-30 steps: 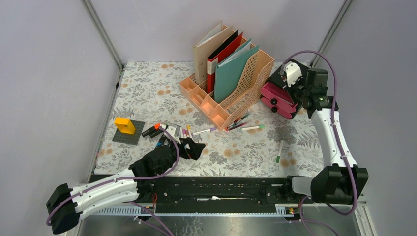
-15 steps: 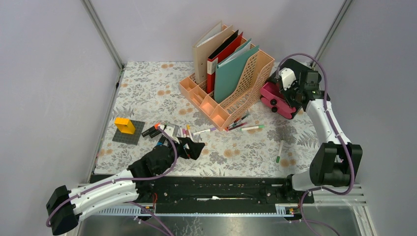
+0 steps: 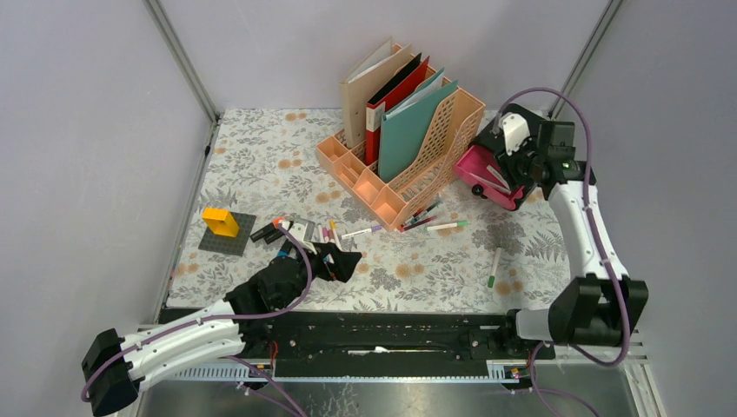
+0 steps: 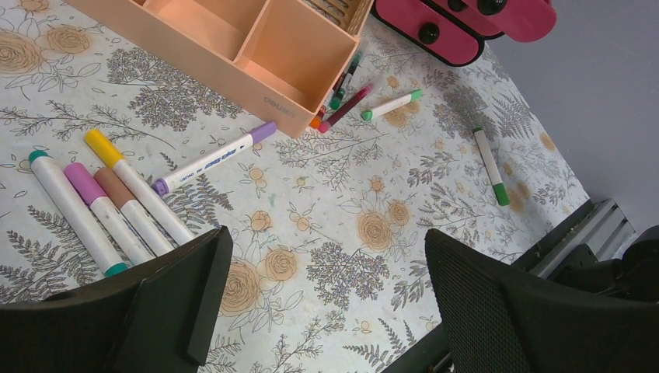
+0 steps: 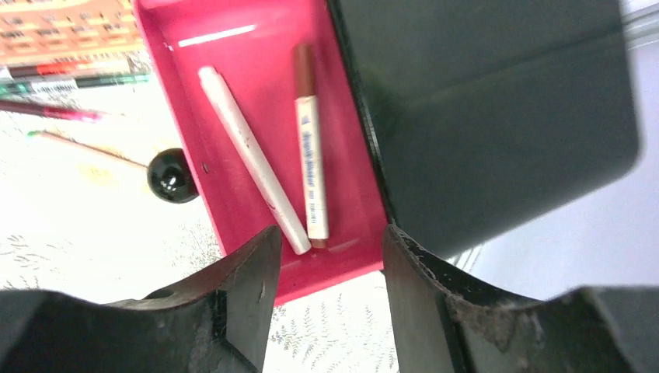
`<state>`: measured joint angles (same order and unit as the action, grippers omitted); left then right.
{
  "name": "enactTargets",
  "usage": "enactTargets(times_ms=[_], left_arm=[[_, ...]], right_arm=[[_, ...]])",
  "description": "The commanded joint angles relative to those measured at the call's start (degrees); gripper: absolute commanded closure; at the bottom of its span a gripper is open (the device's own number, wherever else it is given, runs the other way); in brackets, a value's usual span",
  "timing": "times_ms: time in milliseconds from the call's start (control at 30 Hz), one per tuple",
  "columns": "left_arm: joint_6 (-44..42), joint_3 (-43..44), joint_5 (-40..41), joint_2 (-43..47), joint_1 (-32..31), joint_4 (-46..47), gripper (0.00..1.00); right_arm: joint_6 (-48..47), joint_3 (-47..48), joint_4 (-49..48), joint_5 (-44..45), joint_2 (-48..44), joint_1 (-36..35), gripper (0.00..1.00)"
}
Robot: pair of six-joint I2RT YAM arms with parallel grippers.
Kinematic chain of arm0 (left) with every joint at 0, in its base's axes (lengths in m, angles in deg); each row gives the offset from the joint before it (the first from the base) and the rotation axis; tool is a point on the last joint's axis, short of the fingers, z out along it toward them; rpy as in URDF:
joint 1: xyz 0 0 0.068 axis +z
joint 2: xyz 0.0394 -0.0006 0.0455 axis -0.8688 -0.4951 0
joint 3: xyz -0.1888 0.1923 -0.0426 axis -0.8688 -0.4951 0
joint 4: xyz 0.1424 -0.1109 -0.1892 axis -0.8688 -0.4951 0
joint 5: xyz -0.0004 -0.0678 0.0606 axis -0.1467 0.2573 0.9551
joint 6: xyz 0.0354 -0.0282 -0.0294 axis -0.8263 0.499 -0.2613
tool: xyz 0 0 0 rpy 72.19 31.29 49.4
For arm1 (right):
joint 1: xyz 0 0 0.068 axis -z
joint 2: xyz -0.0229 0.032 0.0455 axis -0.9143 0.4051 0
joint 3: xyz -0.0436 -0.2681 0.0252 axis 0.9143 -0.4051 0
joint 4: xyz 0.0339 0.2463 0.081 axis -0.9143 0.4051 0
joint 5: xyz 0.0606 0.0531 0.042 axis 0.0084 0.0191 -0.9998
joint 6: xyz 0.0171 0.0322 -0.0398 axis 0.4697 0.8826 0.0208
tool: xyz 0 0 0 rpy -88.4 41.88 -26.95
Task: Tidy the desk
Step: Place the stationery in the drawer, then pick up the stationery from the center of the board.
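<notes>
Pink tray (image 3: 485, 174) now tipped, inside showing; right gripper (image 5: 326, 237) opening, empty; left gripper (image 4: 326, 237) released.

Walls: plain grey panels (image 3: 78, 130) on the left, back and right.
Corners: slanted aluminium struts (image 3: 181, 59).
Near edge: black rail (image 3: 391, 334).
Light: even, soft, weak shadows.

I can't read the brown marker's (image 5: 309, 155) blurred print; the pink tray (image 5: 264, 85) runs off-frame, and the worktop (image 5: 85, 210) is washed out.
</notes>
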<state>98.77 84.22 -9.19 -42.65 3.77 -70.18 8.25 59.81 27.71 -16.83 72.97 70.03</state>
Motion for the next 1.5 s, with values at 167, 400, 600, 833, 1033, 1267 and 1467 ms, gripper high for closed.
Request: enactTargets(times_ms=[167, 400, 600, 833, 1033, 1267, 1467], left_arm=[[0.42, -0.39, 0.40, 0.70, 0.30, 2.02, 0.01], [0.63, -0.82, 0.76, 0.96, 0.30, 2.09, 0.01], [1.70, -1.95, 1.49, 2.43, 0.26, 2.61, 0.01], [1.87, -2.68, 0.95, 2.79, 0.29, 3.24, 0.01], [1.95, -2.86, 0.81, 2.26, 0.23, 3.69, 0.01], [1.86, -2.91, 0.89, 2.08, 0.24, 3.68, 0.01], [1.78, -2.82, 1.07, 1.90, 0.38, 3.69, 0.01]], right_arm=[[4.47, 0.06, 2.49, -14.20, -14.33, 0.21, 0.27], [-2.84, -11.73, 9.34, -29.30, -21.72, 0.21, 0.08], [-10.73, -20.08, 15.48, -23.99, -23.72, 0.21, 0.06], [-15.47, -30.00, 15.16, -10.99, -23.79, 0.21, 0.06], [-15.18, -37.78, 7.60, -4.02, -21.42, 0.21, 0.07], [-12.29, -39.20, 2.22, -2.56, -15.01, 0.21, 0.15], [-10.92, -39.17, -0.35, -3.17, -10.39, 0.23, 0.22]])
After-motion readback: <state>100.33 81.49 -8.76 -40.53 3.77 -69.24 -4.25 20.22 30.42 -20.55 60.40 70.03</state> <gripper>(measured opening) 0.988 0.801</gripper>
